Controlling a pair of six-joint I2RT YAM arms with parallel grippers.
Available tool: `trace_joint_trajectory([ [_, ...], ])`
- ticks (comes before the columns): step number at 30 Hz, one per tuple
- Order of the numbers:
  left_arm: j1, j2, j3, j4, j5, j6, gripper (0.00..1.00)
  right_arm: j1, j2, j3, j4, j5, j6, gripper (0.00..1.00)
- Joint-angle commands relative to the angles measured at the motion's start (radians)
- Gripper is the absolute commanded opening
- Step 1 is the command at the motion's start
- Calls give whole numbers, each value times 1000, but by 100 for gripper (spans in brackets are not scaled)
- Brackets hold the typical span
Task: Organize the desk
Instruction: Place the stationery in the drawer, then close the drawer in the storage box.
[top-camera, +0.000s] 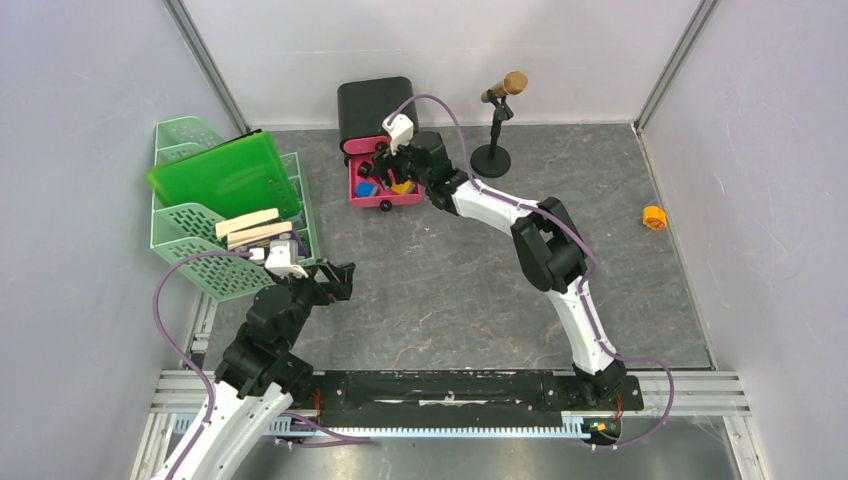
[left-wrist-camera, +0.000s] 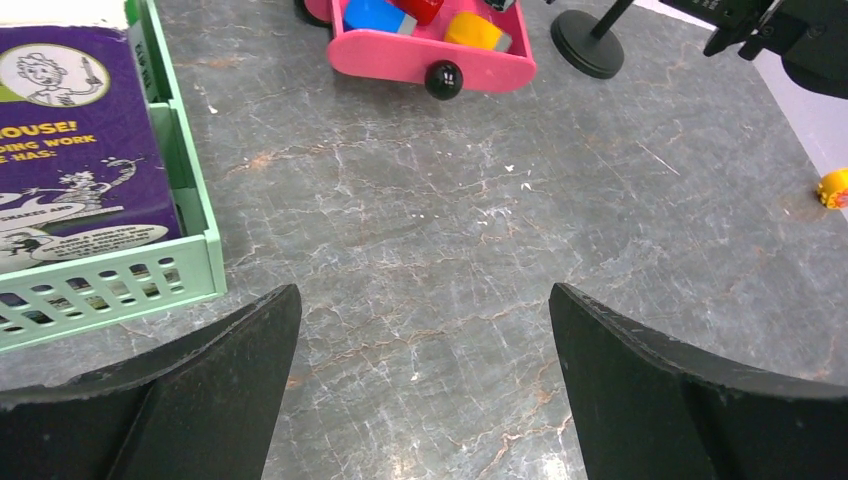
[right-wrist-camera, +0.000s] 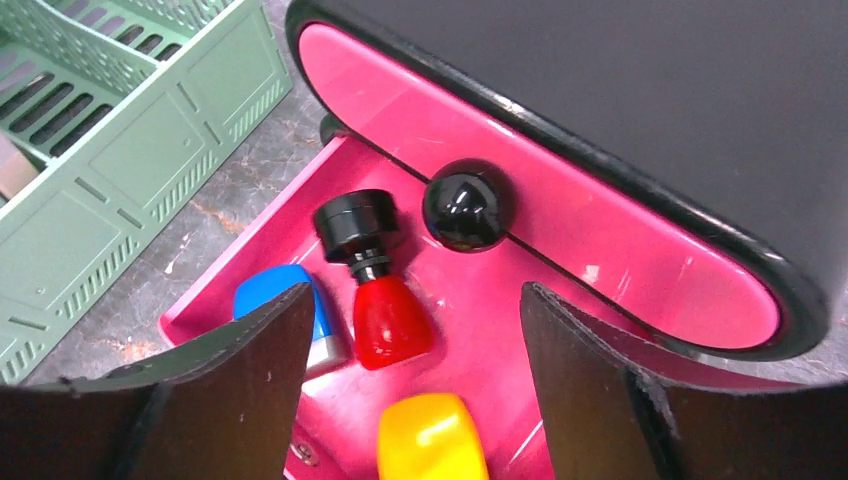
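The right hand (right-wrist-camera: 412, 295) is spread over the red bottle (right-wrist-camera: 390, 322); the pink drawer (right-wrist-camera: 258, 232) could be clipped and shoved across the counter (top-camera: 450, 290).

Top view looks down on desk (top-camera: 450, 280); wrist views share pink drawer (left-wrist-camera: 380, 55).

Even, diffuse light from overhead fills all three views, and none is dim. In the top view the dark-grey marbled desk (top-camera: 440, 280) is evenly lit with only soft, faint shadows, and the plain pale walls (top-camera: 80, 200) lean outward toward the frame corners. In the right wrist view the glossy pink plastic drawer front (right-wrist-camera: 600, 260) carries pale streaks of glare, and the round black knob (right-wrist-camera: 462, 203) shows small white highlights. The left wrist view is sharp, with a brighter sheen at its lower middle edge.
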Motion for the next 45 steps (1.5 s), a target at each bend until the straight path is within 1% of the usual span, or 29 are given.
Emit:
trace_joint_trajectory([
  [1,-3,-4,17,-3,-74,33,100,-1,-31,14,79,46,28,84],
  [5,-3,9,19,-4,-69,35,100,-1,-103,-45,88,62,53,90],
  [8,-4,10,19,-3,-62,35,100,-1,-175,-101,81,64,97,92],
  [13,-4,10,16,-3,-61,32,100,-1,-302,-191,9,61,213,98],
  [22,-4,7,16,-8,-61,27,100,-1,-495,-434,-61,34,379,98],
  [26,-3,7,12,-4,-57,25,100,6,-518,-494,-115,-6,418,98],
  [31,-4,17,12,-2,-42,24,100,45,-515,-542,-158,-23,424,98],
  [34,-3,20,12,0,-37,24,100,77,-491,-520,-206,2,390,98],
  [38,-3,19,10,3,-28,23,100,107,-415,-396,-337,64,297,98],
  [45,-4,27,8,8,-20,23,100,130,-291,-254,-385,93,239,96],
])
